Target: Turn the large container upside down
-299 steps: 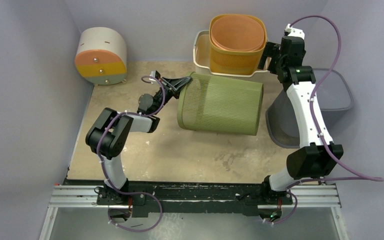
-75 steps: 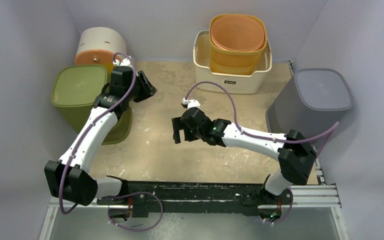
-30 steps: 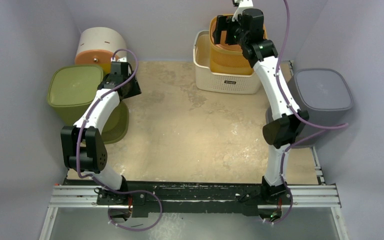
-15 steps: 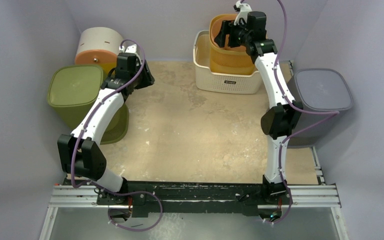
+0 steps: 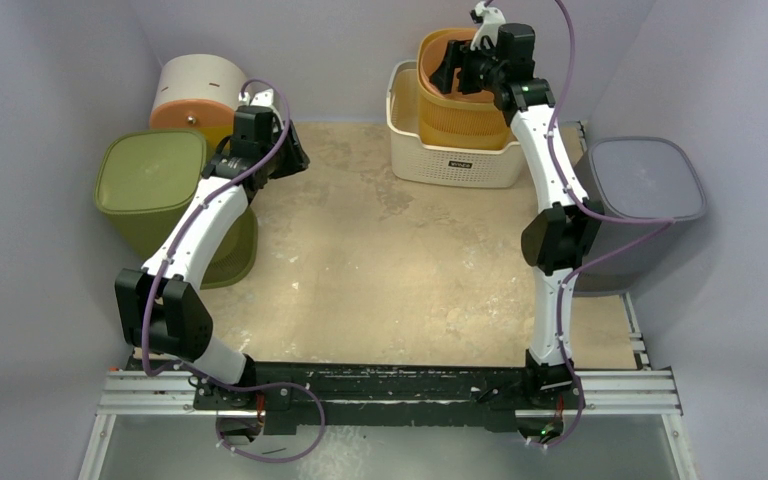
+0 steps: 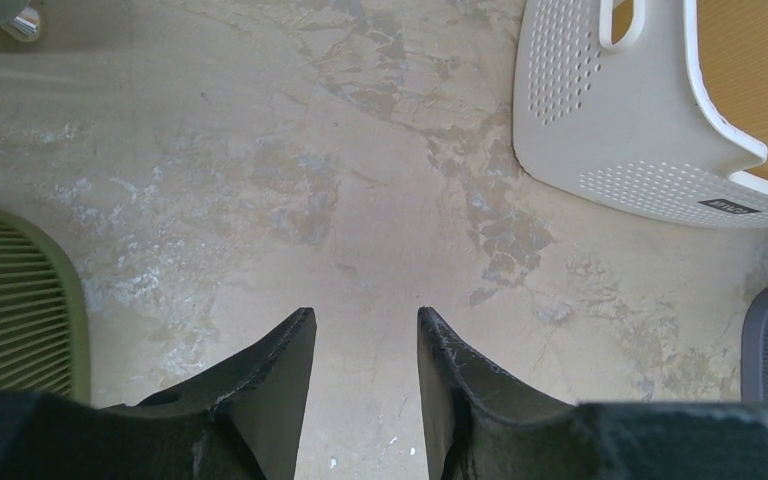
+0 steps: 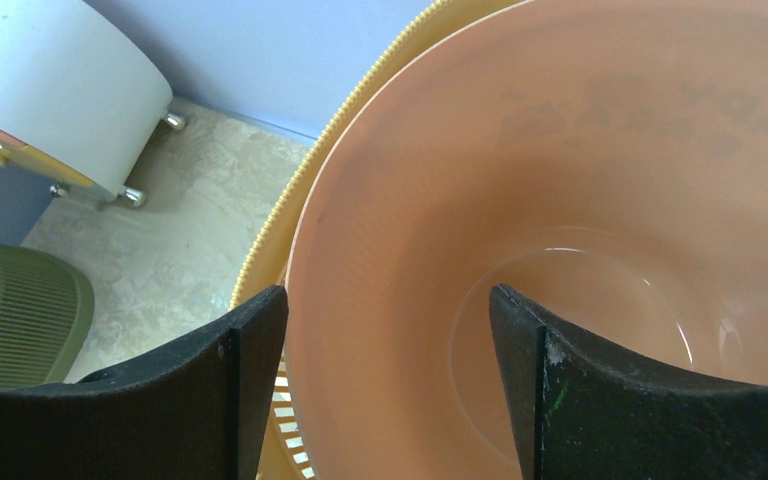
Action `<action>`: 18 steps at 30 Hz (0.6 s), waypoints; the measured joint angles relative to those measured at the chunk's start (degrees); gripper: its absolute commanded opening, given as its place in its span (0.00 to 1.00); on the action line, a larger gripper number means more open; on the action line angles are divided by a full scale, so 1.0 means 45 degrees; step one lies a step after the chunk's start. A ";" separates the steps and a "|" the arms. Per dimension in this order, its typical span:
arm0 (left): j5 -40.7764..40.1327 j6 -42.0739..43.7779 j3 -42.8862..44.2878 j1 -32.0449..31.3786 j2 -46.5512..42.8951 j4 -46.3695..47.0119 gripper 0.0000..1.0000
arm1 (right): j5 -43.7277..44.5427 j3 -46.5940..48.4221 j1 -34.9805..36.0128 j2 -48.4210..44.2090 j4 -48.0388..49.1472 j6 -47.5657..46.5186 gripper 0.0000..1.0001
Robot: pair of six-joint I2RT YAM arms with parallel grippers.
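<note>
Count: 1 green bin (image 5: 150,185), 1 grey bin (image 5: 645,180), 1 orange tub (image 7: 610,150), 2 baskets.
Green bin: stood base up, long axis vertical, at table (image 5: 380,260) left edge.
Left gripper (image 6: 365,315): spread, nothing held; green bin close on its left, untouched.
Right gripper (image 7: 388,292): spread, set astride orange tub rim.
</note>
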 measured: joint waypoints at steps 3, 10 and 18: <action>0.0000 0.0000 0.0019 0.0000 0.0000 -0.0107 0.40 | 0.0039 -0.0301 0.0005 -0.0131 0.0291 0.0083 0.77; 0.0010 0.0005 0.0087 0.0000 0.0000 -0.0223 0.40 | 0.0049 -0.0374 0.0015 -0.0160 0.0345 0.0141 0.77; 0.0049 0.0015 0.0087 0.0000 0.0000 -0.0272 0.40 | 0.0097 -0.0952 0.0068 -0.0510 0.0763 0.0267 0.77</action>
